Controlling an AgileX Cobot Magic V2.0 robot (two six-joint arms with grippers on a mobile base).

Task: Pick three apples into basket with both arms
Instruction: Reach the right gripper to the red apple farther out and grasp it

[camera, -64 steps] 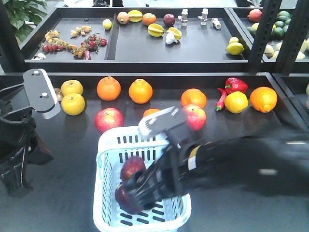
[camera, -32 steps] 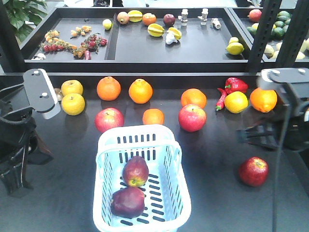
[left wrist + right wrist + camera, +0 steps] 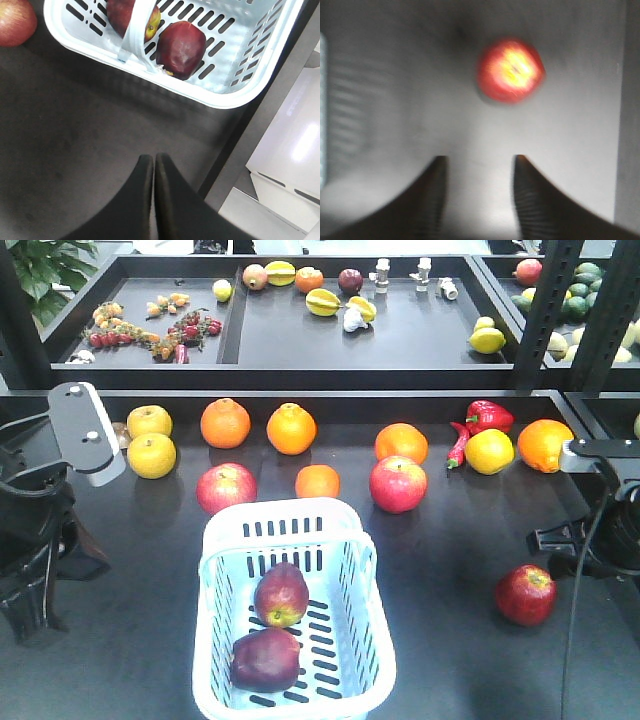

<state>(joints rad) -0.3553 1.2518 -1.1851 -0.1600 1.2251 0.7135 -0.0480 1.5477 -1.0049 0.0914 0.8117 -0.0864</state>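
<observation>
The white basket (image 3: 220, 550) stands at the front middle of the table and holds two dark red apples: one with a yellow patch (image 3: 281, 594) and a maroon one (image 3: 266, 659). The basket (image 3: 235, 95) and the maroon apple (image 3: 181, 48) also show in the left wrist view. A third red apple (image 3: 526, 594) lies on the table to the right; it shows in the right wrist view (image 3: 510, 71), ahead of my open, empty right gripper (image 3: 479, 161). My right arm (image 3: 600, 530) is at the right edge. My left gripper (image 3: 153, 159) is shut and empty, left of the basket.
Two pinkish-red apples (image 3: 226, 488) (image 3: 398, 483) and an orange (image 3: 317, 481) lie just behind the basket. Further back lie oranges (image 3: 225, 423), yellow fruit (image 3: 151, 455), a lemon (image 3: 489, 451) and a red pepper (image 3: 488, 416). A rear shelf holds small fruit. The table's front edge (image 3: 250, 130) is near the basket.
My right arm drew out of the basket, leaving two apples there, and swung to the far right. It now hangs lower by the third apple on the table. The left arm stayed still.
</observation>
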